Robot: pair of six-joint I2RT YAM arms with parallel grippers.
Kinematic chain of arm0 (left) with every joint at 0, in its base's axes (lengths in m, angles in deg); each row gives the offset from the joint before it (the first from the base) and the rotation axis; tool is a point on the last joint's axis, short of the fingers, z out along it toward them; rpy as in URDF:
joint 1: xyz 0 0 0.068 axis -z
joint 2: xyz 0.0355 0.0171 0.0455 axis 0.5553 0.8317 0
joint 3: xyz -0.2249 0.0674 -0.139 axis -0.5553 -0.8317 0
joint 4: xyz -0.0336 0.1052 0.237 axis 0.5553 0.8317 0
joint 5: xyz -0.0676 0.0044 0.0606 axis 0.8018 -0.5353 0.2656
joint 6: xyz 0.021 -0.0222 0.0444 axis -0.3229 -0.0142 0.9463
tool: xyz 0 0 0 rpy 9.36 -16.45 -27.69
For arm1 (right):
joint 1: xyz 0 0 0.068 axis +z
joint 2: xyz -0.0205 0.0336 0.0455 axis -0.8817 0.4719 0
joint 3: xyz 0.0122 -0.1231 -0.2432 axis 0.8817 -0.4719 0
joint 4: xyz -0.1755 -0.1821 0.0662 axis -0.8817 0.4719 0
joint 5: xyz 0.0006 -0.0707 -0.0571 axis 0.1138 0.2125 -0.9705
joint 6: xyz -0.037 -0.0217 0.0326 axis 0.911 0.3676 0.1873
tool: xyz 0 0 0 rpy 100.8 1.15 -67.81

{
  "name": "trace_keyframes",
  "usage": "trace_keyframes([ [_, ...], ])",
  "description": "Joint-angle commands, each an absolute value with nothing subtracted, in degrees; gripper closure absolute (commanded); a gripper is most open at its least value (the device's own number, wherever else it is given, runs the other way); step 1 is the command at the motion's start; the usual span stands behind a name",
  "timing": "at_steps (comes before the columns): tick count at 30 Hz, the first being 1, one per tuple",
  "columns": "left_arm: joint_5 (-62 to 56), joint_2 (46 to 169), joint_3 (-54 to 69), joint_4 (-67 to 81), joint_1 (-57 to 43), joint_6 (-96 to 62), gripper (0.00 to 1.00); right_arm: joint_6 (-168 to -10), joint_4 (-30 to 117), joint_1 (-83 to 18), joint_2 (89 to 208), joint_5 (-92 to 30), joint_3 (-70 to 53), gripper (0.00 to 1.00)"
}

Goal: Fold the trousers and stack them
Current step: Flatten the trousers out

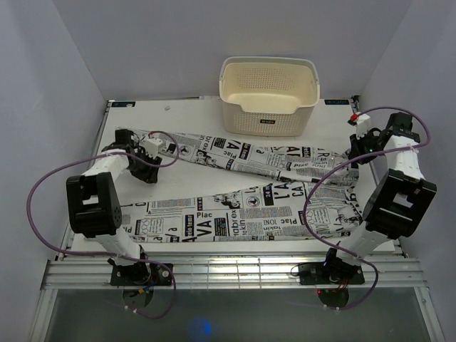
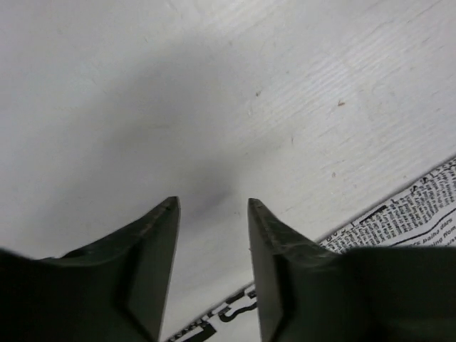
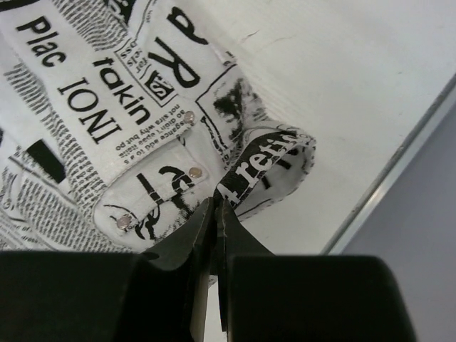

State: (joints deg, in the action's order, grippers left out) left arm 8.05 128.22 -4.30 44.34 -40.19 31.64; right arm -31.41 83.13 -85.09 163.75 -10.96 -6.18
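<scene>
Right jaws pinch the trousers [image 1: 235,217] at frame right, so the left jaws, parted empty over desk [image 2: 214,107] at upper left, should grip the hem squarely.

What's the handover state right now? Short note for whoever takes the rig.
Left pincer: open, nothing between its fingers, over bare table beside the end of the far leg.
Right pincer: shut, apparently pinching the trousers at their riveted end on the right.
Trousers: lying unfolded on the table, legs splayed in a V toward the left. Basket stands at the back, behind them.
Done: no fold made yet.
Left: fold the trousers, then stack.
</scene>
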Motion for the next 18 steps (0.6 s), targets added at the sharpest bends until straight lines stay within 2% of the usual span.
trace_keyframes([
  [1,15.1,124.0,4.1,40.1,-40.4,23.0,0.38,-27.0,88.2,-85.4,159.5,-6.3,-9.2,0.92],
  [2,15.2,125.2,5.9,37.1,-40.3,21.3,0.32,-27.1,86.6,-85.3,157.8,-6.2,-10.4,0.92],
  [3,15.3,126.7,10.4,36.2,-40.3,20.0,0.31,-27.6,85.9,-85.3,156.9,-6.1,-12.3,0.92],
  [10,10.5,146.5,28.6,33.8,-39.5,14.9,0.30,-32.2,80.4,-86.1,149.5,-5.3,-13.7,0.92],
  [15,5.2,155.3,31.4,33.1,-38.7,16.9,0.41,-38.8,73.4,-87.2,144.7,-4.1,-14.3,0.92],
  [16,4.3,155.9,31.2,33.7,-38.7,17.5,0.49,-39.9,71.1,-87.5,143.6,-4.6,-14.7,0.92],
  [18,3.1,155.8,28.3,35.4,-38.7,18.6,0.57,-42.1,69.5,-87.7,142.9,-5.0,-14.9,0.92],
])
